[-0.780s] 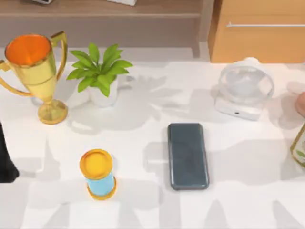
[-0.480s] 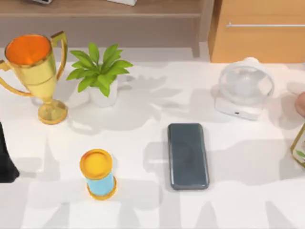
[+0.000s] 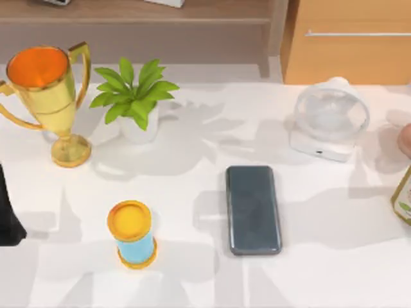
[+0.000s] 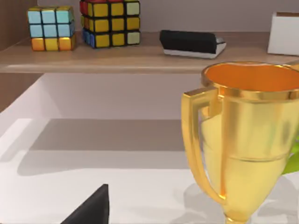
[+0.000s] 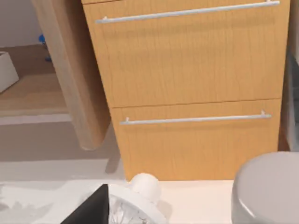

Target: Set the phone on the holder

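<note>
The top view looks steeply down on the white surface point(image 3: 321, 269) from above, with a wooden shelf point(image 3: 135, 9) and a drawer cabinet point(image 3: 350, 58) along its far edge. The left wrist view sits low and close beside the gold trophy point(image 4: 245, 140), facing level toward that shelf point(image 4: 126, 58), which carries two puzzle cubes point(image 4: 50, 28). The right wrist view sits low behind the small white fan point(image 5: 133, 205), facing the drawer cabinet point(image 5: 191, 60). Both wrist views share their landmarks, the trophy point(image 3: 48, 96) and the fan point(image 3: 327, 119), with the top view.
</note>
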